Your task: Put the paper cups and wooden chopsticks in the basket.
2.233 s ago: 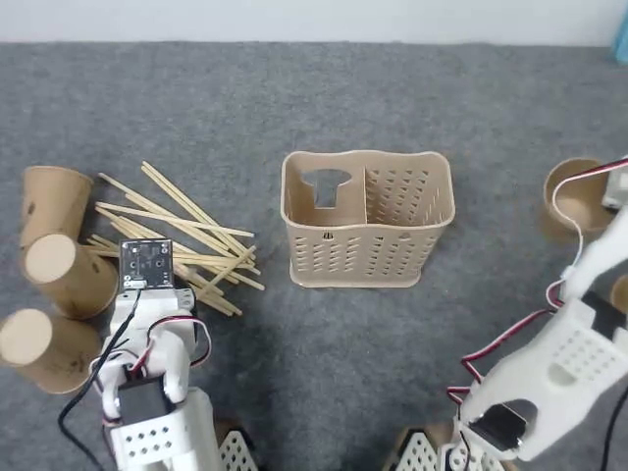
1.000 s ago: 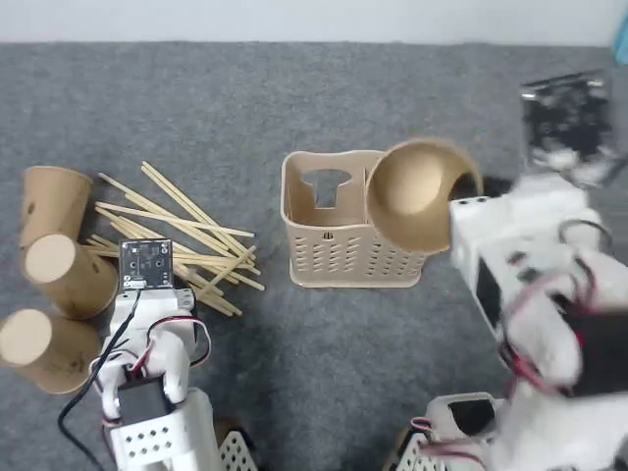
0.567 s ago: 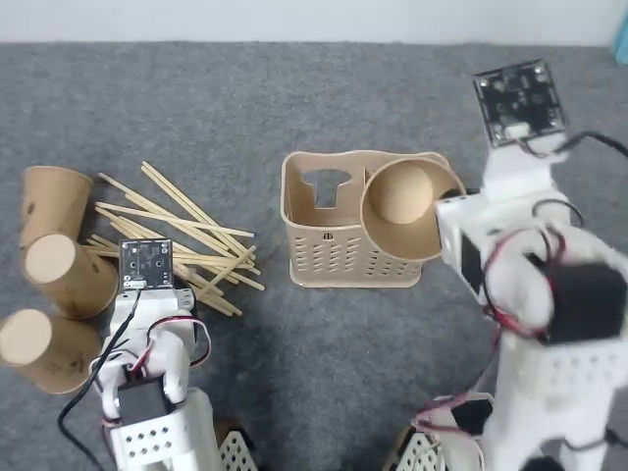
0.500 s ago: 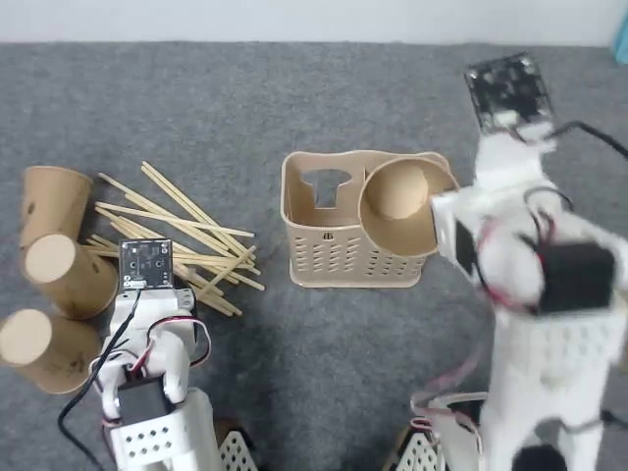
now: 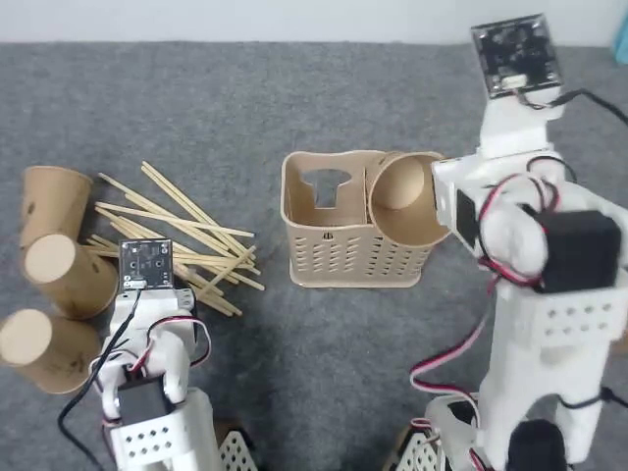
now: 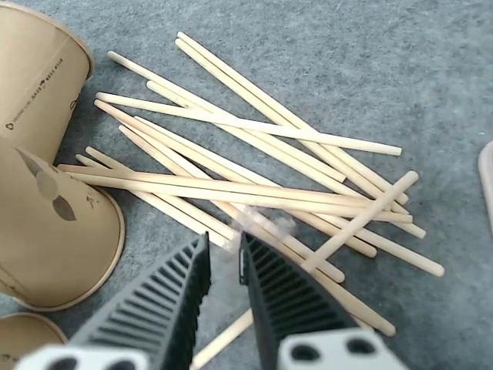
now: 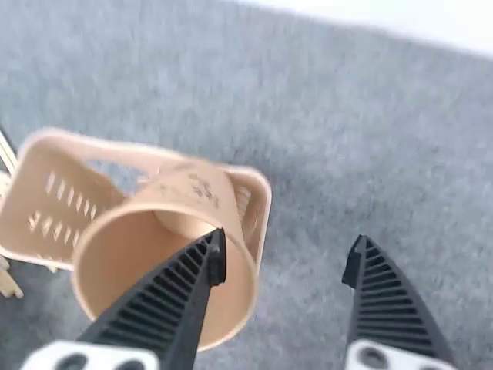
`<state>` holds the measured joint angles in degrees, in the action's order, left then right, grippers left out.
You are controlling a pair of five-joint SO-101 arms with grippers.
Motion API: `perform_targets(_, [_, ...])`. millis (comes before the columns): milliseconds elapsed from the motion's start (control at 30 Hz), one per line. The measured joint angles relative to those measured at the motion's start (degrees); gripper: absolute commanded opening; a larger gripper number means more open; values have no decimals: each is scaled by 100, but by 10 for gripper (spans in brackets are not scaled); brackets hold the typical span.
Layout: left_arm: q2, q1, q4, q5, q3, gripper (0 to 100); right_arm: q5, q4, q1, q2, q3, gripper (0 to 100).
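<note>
A tan slotted basket [image 5: 324, 260] [image 7: 54, 200] with two compartments stands mid-table. A paper cup [image 5: 402, 201] [image 7: 185, 193] lies tilted in its right compartment, mouth toward the front. My right gripper [image 7: 285, 258] is open above that end; one finger reaches the cup's rim and the other stands well off it. Wooden chopsticks [image 5: 186, 235] [image 6: 254, 177] lie in a loose pile left of the basket. Three paper cups [image 5: 54, 201] [image 5: 69, 275] [image 5: 39, 348] are at the far left, one on its side and two standing upside down. My left gripper [image 6: 222, 250] hangs shut and empty over the pile's near edge.
Grey carpet covers the table, with a white wall along the far edge. A teal object [image 5: 621, 39] shows at the far right corner. Bare carpet lies in front of and behind the basket.
The right arm brought a paper cup from the right side to the basket and lowered it into the right compartment. The left arm has stayed still.
</note>
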<state>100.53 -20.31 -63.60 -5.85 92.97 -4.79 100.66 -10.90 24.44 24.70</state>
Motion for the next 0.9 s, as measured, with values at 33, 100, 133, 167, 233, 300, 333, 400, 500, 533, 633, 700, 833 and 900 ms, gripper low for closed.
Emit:
perform_targets(33, [0,0,0,0,0,62,0,0,9,0,97,255])
perform_targets(100, [0,0,0,0,0,62,0,0,18,0,211,246])
perform_targets(133, [0,0,0,0,0,62,0,0,18,0,273,239])
perform_targets(167, [0,0,0,0,0,62,0,0,18,0,299,228])
perform_targets(233, [0,0,0,0,0,62,35,0,35,62,316,191])
perform_targets(300, [0,0,0,0,0,62,237,0,193,255,316,127])
perform_targets(333, [0,0,0,0,0,62,343,0,299,404,316,91])
perform_targets(400, [0,0,0,0,0,62,466,0,413,730,299,41])
perform_targets(500, [0,0,0,0,0,62,519,0,440,1275,0,45])
perform_targets(533, [0,0,0,0,0,62,527,0,440,1389,-167,50])
perform_targets(633, [0,0,0,0,0,62,527,0,484,1600,-791,48])
perform_targets(700, [9,0,0,0,0,62,527,0,510,1591,-1213,47])
perform_targets(833, [18,0,0,0,0,62,422,0,519,1495,-1855,52])
perform_targets(900, [18,0,0,0,0,62,325,0,510,1521,-2013,53])
